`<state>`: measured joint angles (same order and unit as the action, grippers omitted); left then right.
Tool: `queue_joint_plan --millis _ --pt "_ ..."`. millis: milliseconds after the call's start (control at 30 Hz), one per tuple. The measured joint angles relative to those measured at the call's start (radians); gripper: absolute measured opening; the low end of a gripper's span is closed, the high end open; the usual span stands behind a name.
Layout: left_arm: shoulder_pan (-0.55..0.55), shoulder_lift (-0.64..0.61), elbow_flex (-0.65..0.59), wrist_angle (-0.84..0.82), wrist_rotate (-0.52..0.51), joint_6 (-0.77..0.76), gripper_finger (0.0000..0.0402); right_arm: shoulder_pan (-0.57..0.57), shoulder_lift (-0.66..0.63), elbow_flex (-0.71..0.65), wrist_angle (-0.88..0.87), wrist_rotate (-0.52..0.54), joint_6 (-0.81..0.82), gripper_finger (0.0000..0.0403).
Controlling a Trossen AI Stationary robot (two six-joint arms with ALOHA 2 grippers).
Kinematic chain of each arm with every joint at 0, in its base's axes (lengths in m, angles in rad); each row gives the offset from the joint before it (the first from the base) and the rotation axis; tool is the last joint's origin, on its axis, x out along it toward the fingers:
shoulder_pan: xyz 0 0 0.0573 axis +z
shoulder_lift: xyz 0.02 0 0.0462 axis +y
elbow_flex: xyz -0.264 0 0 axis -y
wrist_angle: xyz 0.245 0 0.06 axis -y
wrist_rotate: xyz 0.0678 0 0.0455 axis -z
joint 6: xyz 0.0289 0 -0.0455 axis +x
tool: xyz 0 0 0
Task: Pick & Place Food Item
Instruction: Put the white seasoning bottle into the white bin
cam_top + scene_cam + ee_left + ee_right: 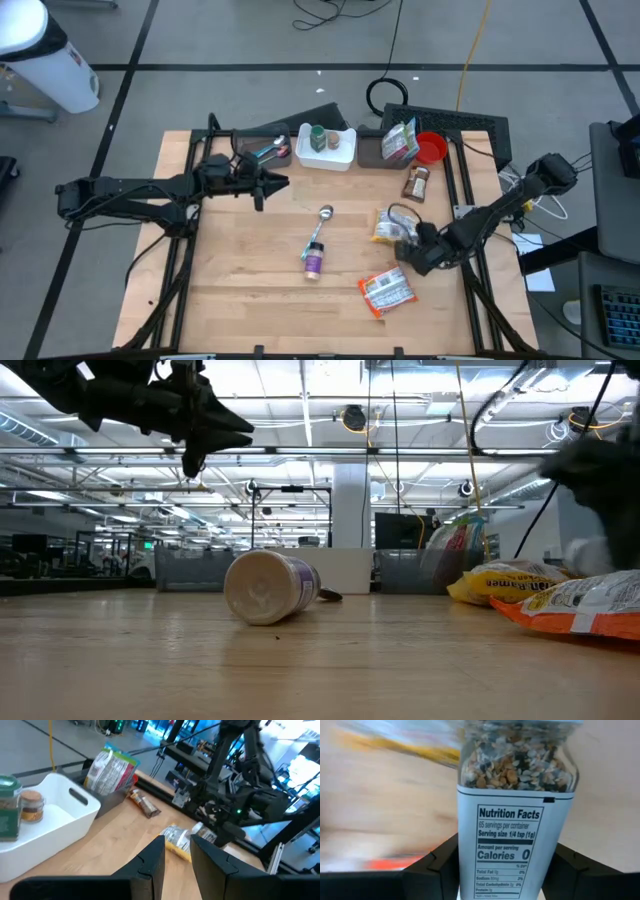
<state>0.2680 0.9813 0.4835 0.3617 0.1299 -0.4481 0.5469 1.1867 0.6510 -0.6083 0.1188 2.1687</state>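
The right fingers (439,866) are clamped on a spice jar (515,815), one pad against each side of its labelled body. The left fingers (152,865) hang over the far left of the bench (250,300), parted by a narrow gap with nothing between them.

The bench carries a white bin (327,162) at its far edge near the middle, already holding other containers. An orange bag (386,293) lies on the near right and a yellow bag (384,230) beyond it. A small purple-labelled bottle (314,262) lies on its side near the centre.

The right fingers sit between the two bags, so the jar is at the right of the bench, just beside the yellow bag. From above, the jar is mostly hidden under the wrist.

In the right wrist view the jar's long axis runs across the way the fingers point. They grip it across its narrow width at the label end, and the clear end, full of seasoning, sticks out to one side. Whether it has left the wood cannot be told.

If the white bin is the goal, it lies away to the far left of the jar. That is closer to the idle left arm, but the right arm has the grip. The carry would need height first to clear the yellow bag.
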Motion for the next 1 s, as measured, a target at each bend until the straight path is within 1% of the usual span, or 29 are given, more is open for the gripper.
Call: queue_joint_plan --millis 133,233,300,400,500,600,667,800,900,1000 --pt "0.0 0.0 0.0 0.034 0.001 -0.006 0.0099 -0.058 -0.094 0.0 0.083 0.206 -0.076 0.0192" --pt "0.0 0.0 0.0 0.057 0.001 -0.04 0.0099 -0.117 -0.15 0.0 0.182 0.351 -0.202 0.0192" --pt "0.0 0.0 0.0 0.074 0.001 -0.08 0.0099 -0.165 -0.176 0.0 0.284 0.408 -0.32 0.0192" --pt "0.0 0.0 0.0 0.091 0.016 -0.128 0.0099 -0.25 -0.196 0.0 0.492 0.41 -0.558 0.0192" --pt "0.003 0.001 0.0 0.109 0.059 -0.15 0.0099 -0.341 -0.197 0.0 0.721 0.367 -0.784 0.0192" --pt "0.003 0.039 0.024 0.107 0.088 -0.202 0.0099 -0.435 -0.178 0.02 0.858 0.284 -0.947 0.0192" --pt "0.004 0.076 0.065 0.096 0.125 -0.229 0.0099 -0.491 -0.164 0.05 0.856 0.205 -1.043 0.0192" --pt "0.004 0.208 0.22 0.106 0.193 -0.238 0.01 -0.593 -0.107 0.129 0.838 0.011 -1.224 0.0192" --pt "0.004 0.331 0.355 0.103 0.217 -0.232 0.01 -0.652 -0.07 0.162 0.838 -0.16 -1.301 0.0192" --pt "0.01 0.438 0.482 0.109 0.269 -0.237 0.01 -0.685 -0.062 0.166 0.836 -0.261 -1.366 0.0192"
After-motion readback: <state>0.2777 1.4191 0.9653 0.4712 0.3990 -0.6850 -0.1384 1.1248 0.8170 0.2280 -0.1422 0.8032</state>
